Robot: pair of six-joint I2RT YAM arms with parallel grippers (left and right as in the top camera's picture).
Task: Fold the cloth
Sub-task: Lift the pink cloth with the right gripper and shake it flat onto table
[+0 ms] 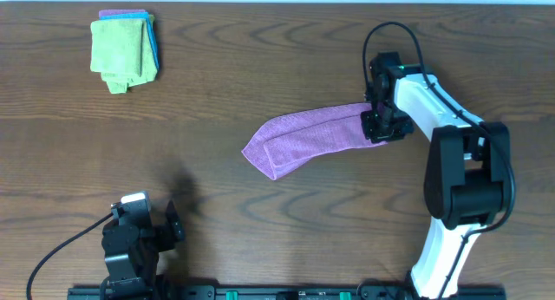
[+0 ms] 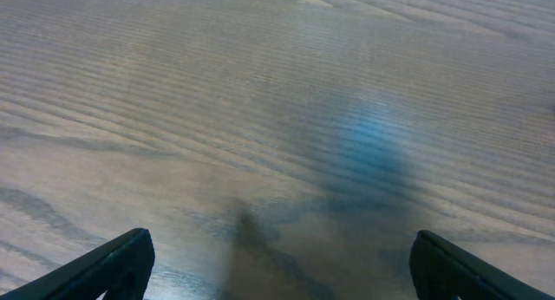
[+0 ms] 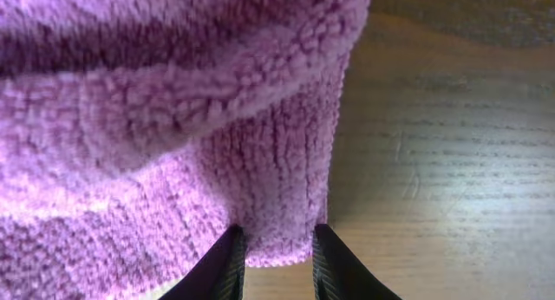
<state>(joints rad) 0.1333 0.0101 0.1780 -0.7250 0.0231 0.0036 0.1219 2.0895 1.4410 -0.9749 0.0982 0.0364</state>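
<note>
Lilac pile right up against the lens on the right wrist view: that's the cloth (image 3: 173,118), its hem dropping straight into the right tool (image 3: 277,258). Those two fingers stand a narrow slot apart and the hem fills the slot. It looks like a pinch, but whether they are really biting I cannot tell. From the tool's tips the cloth runs away across the surface (image 1: 260,57) toward the other arm's side, lying as a long slanted band.

So where are we? By my reading, one fold is in: the band looks doubled lengthways, with a layered edge showing along it and a loose, flared corner at the end farthest from the tool. Not finished, though. It wants at least one more fold, end over end, and that far corner needs squaring.

Left tool (image 2: 282,261) sits out of it, fingers spread wide over bare wood, nothing between them, well apart from the cloth. Way beyond it, a stack of folded cloths (image 1: 126,50), green on top, suggests the compact shape to aim for.
</note>
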